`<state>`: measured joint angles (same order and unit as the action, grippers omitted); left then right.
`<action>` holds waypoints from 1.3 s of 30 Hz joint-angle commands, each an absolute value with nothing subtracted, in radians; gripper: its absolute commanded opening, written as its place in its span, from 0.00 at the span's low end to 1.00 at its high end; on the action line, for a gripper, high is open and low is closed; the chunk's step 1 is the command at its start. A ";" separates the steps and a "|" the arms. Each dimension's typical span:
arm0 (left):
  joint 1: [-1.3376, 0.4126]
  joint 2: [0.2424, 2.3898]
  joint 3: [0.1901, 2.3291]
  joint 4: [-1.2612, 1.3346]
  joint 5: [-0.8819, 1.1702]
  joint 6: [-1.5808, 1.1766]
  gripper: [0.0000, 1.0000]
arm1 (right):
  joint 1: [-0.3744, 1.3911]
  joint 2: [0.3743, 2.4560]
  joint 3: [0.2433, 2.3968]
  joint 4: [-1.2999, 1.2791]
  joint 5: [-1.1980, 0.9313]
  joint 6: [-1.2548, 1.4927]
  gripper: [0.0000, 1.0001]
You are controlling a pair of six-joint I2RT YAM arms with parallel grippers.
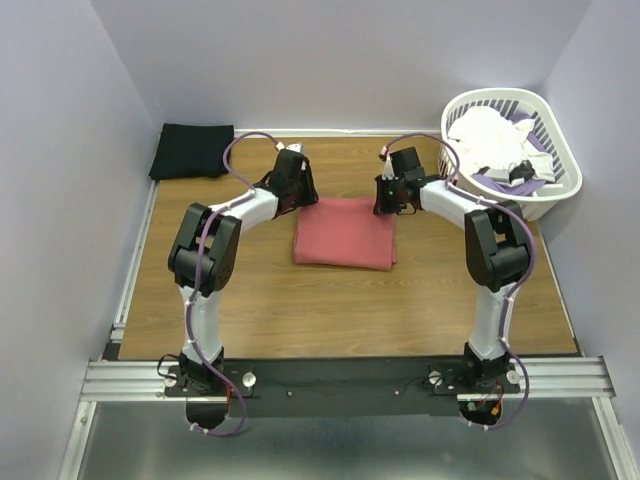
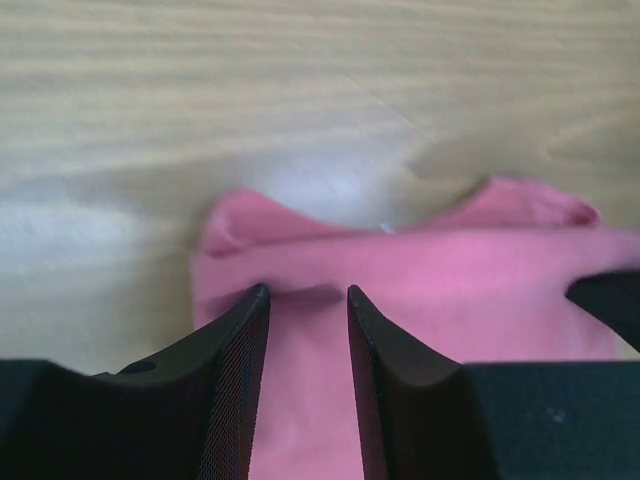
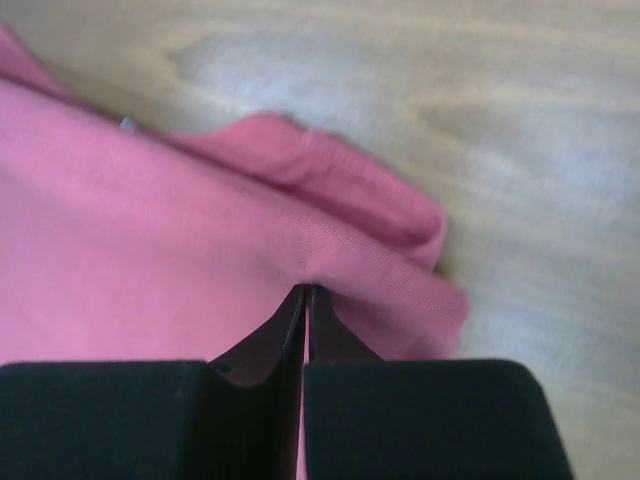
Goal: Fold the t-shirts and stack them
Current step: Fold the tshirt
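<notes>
The coral-red t-shirt (image 1: 344, 232) lies folded flat at the middle of the counter (image 1: 300, 310). The black t-shirt (image 1: 190, 151) lies folded well apart in the far left corner, and a white basket (image 1: 560, 190) of loose cloth (image 1: 490, 140) stands at the far right. The left claw (image 2: 308, 292) stands over the red shirt's far left corner with jaws parted and cloth showing in the gap, while the right claw (image 3: 305, 290) is clenched on the fabric at the far right corner, which puckers at its tips.
</notes>
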<state>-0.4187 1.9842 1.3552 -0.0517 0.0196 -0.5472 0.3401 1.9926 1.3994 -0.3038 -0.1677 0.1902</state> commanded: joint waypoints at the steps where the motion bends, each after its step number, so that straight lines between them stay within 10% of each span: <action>1: -0.368 2.089 1.433 -0.049 0.083 -0.549 0.45 | 0.322 2.075 1.480 -0.229 -0.098 0.189 0.09; 11: -0.304 2.113 1.454 -0.055 0.137 -0.563 0.52 | 0.314 2.005 1.488 -0.212 -0.101 0.258 0.24; 23: -0.313 1.617 1.048 0.031 0.166 -0.581 0.64 | 0.314 1.726 1.053 0.039 -0.687 0.434 0.43; 39: -0.313 1.672 0.703 0.261 0.270 -0.719 0.38 | 0.238 1.967 0.715 0.598 -0.825 0.643 0.40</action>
